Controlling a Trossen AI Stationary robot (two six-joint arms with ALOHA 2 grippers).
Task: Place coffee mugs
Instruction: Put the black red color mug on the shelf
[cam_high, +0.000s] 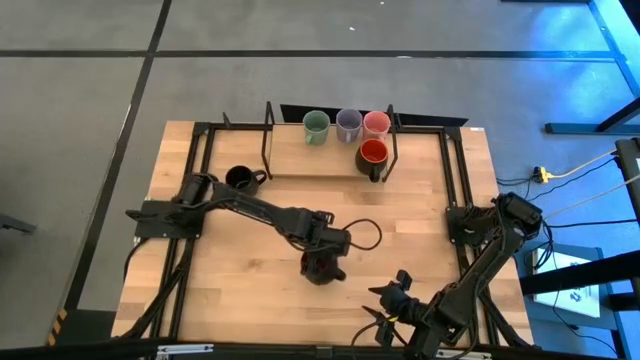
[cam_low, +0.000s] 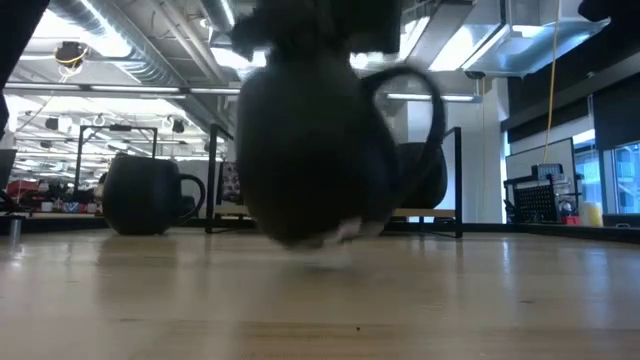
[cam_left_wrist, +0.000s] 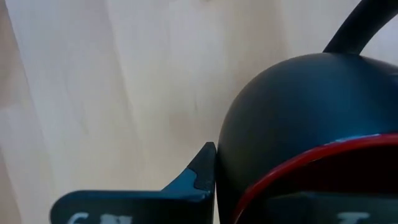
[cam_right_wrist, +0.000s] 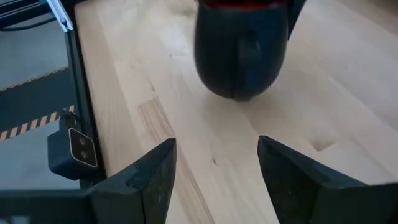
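My left gripper is shut on a coffee mug, black outside and red inside, over the table's middle, near the front. In the low view the mug hangs just above the wood, its handle to one side. My right gripper stands open near the table's front right, pointing at this mug and touching nothing. A black mug stands on the table at the left. Pale green, lavender and pink mugs, and a black one with a red inside, stand at the far side. My left gripper holds the mug by its rim, coming from above and pointing steeply down. One finger lies against the outside of the black wall; the other seems to be inside the mug, mostly hidden. The mug hangs below the fingers, just clear of the table.
A black metal rack frames the far mugs, and black rails run along the table's left and right sides. Bare wood lies at the near left and between the held mug and the rack.
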